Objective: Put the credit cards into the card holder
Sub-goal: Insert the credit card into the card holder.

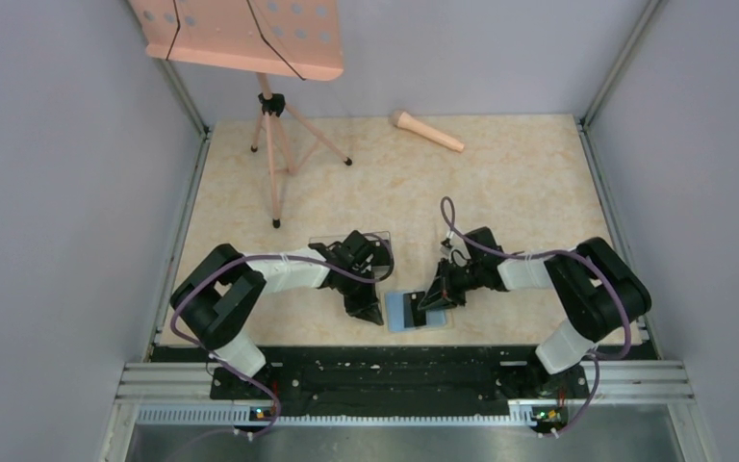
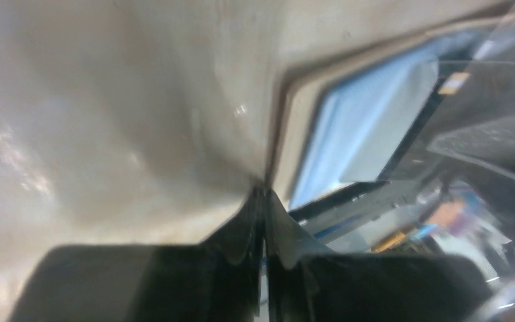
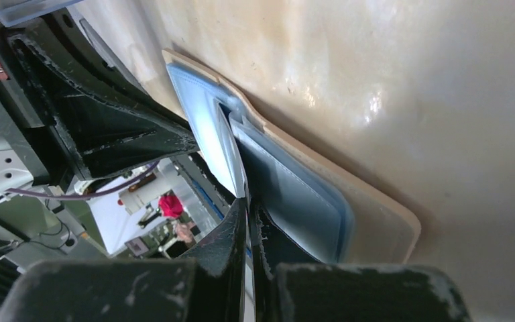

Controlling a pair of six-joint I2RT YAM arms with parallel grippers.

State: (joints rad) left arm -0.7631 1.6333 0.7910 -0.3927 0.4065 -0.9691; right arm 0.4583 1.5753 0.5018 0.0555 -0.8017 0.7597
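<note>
I am clenching my left gripper (image 2: 265, 201) tight against the tan rim of the flat, opened, blue-lined card holder (image 1: 406, 311). My right gripper (image 3: 247, 204) is clenching at its pocket fold. It is lying on the beige marbled table (image 1: 500, 183) between them.

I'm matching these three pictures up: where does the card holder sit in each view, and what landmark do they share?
Top external: the card holder lies open at bottom centre, near the table's front edge.
Left wrist: right of centre, its blue inside showing.
Right wrist: centre, running diagonally, with a beige rim around the blue.
Shared landmark: the marbled table.
</note>
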